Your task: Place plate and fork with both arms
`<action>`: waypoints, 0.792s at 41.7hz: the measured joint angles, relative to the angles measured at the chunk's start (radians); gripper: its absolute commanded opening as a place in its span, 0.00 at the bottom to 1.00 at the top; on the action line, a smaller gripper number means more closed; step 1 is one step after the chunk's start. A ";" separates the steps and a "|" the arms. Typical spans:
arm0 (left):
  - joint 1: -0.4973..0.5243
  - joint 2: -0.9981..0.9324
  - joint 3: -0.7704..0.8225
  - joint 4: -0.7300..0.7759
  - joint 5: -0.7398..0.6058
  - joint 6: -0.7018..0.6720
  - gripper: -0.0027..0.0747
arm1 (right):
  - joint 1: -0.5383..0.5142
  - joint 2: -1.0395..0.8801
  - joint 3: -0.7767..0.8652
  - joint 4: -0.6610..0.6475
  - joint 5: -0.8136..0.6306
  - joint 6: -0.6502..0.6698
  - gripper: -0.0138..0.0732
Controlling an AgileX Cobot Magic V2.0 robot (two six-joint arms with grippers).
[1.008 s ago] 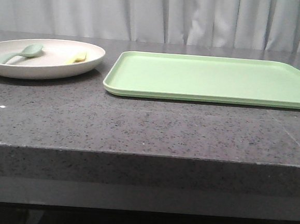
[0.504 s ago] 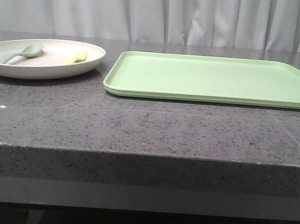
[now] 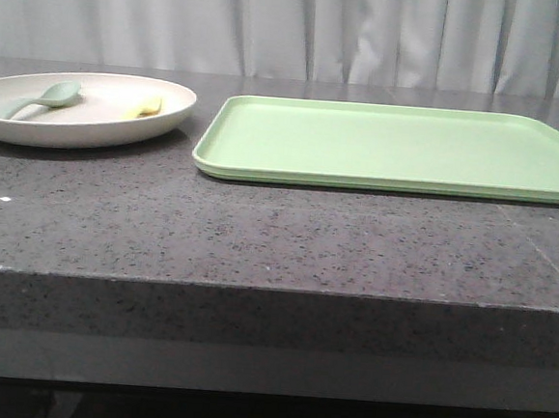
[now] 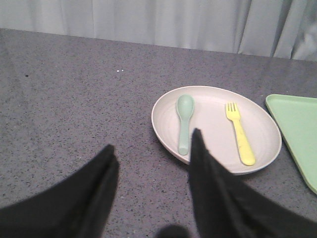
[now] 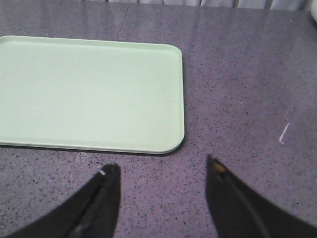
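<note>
Hovering nearest the wrist cameras, the left gripper (image 4: 151, 163) and the right gripper (image 5: 163, 173) are both seen with jaws spread apart and nothing between them, above the dark speckled stone worktop (image 3: 277, 238). Beyond the left gripper, the large round cream-white plastic plate (image 4: 216, 129) is set on the worktop, and on it the small pale-yellow plastic fork (image 4: 239, 140) is laid beside a grey-green plastic spoon (image 4: 184, 121), the two apart and roughly parallel. Just beside the plate, further along the worktop, the flat rectangular light-green plastic tray (image 3: 396, 146) is found bare; its corner is seen beyond the right gripper. A pale curtain (image 3: 294, 26) is hung behind everything.

Trouble is judged likeliest at the pick: the fork lies flat and shallow, so it could be skidded across the plate, or the spoon could be taken by mistake. If the plate is lifted by one rim, its contents could be tipped off.

Against the earlier front views, nothing is seen to have changed.
</note>
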 measured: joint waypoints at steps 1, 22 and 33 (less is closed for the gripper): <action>0.000 0.000 0.000 0.005 0.000 0.000 0.81 | 0.000 0.000 0.000 0.000 0.000 0.000 0.81; 0.000 0.000 0.000 0.011 -0.008 0.000 0.68 | 0.000 0.000 0.000 0.000 0.007 0.000 0.80; 0.000 0.058 -0.044 -0.011 0.019 0.004 0.73 | 0.000 0.000 0.000 0.000 0.007 0.000 0.80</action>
